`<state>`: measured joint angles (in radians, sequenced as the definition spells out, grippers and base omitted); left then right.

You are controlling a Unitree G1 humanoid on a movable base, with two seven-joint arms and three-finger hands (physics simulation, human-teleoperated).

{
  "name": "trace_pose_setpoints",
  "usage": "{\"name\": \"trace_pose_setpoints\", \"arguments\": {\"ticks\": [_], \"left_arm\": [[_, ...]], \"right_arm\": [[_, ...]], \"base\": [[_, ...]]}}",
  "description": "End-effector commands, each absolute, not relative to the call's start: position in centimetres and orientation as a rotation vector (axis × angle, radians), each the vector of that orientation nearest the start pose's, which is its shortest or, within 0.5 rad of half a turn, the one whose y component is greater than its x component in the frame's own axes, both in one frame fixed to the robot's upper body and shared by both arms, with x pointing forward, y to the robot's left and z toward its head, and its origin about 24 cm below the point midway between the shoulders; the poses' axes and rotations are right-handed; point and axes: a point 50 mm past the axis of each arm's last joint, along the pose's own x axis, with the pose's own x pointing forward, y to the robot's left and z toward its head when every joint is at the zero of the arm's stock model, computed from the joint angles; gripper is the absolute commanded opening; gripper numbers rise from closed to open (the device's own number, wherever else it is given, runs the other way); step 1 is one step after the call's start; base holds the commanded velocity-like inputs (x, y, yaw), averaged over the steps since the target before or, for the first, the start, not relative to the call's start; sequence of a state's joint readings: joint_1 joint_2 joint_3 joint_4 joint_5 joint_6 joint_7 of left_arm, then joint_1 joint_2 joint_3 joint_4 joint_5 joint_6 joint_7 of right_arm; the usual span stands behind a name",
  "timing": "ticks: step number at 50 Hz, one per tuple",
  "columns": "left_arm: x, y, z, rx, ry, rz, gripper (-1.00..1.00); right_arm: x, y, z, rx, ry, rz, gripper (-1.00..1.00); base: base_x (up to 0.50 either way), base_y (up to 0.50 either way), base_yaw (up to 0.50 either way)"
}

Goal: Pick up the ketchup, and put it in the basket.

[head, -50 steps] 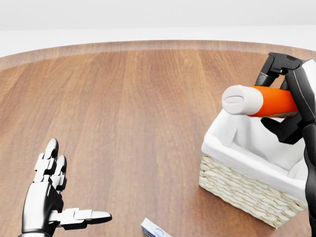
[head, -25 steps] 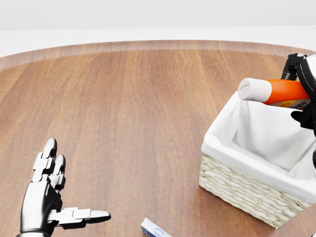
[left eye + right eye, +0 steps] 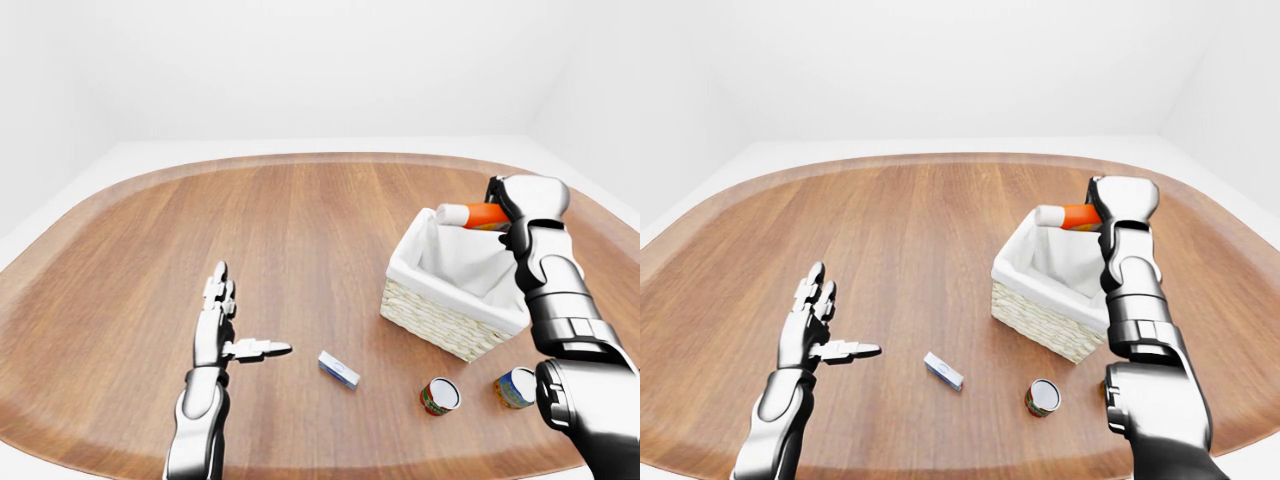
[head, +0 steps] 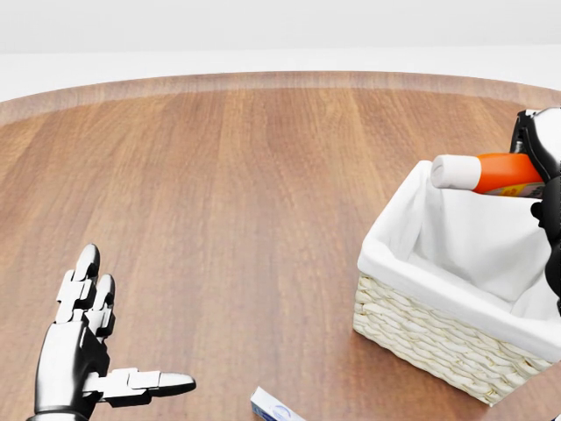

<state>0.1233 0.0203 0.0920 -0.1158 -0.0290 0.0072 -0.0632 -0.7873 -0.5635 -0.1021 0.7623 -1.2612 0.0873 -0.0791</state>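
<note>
— Where is the ketchup (image 4: 495, 173) found?

— It is held lying sideways over the far right edge of the basket (image 4: 438, 329), white cap to the left. It is gripped by the right robot hand (image 3: 524, 215), whose fingers are closed round its orange body.

— And the left robot hand (image 4: 83, 351)?

— It is held open above the worktop (image 4: 228, 202), fingers spread, nothing grasped. A small box (image 3: 339, 369) and two cans (image 3: 439, 396) are seen nearer on the worktop.

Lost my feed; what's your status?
Right hand shut on ketchup, held sideways over basket. Left hand open, empty. Nothing blocking the drop.
</note>
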Motion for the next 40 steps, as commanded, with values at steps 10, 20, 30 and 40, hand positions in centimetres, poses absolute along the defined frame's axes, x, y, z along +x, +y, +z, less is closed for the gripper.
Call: {"name": "trace_pose_setpoints", "arguments": {"ticks": [10,20,30,40], "left_arm": [[22.8,18.1,4.1,0.000,0.005,0.062,1.00],[22.8,18.1,4.2,-0.001,0.004,0.062,1.00],[22.8,18.1,4.2,-0.001,0.003,0.064,1.00],[22.7,18.1,4.2,0.001,0.002,0.064,1.00]], "right_arm": [[37.8,-30.1,15.3,-1.658,0.122,-0.469,-1.00],[37.7,-29.5,12.7,-1.631,0.145,-0.458,-1.00],[37.3,-29.3,11.2,-1.619,0.158,-0.454,-1.00],[37.2,-29.4,11.1,-1.618,0.161,-0.457,-1.00]], "base": [[0.00,0.00,0.00],[0.00,0.00,0.00],[0.00,0.00,0.00],[0.00,0.00,0.00]]}}
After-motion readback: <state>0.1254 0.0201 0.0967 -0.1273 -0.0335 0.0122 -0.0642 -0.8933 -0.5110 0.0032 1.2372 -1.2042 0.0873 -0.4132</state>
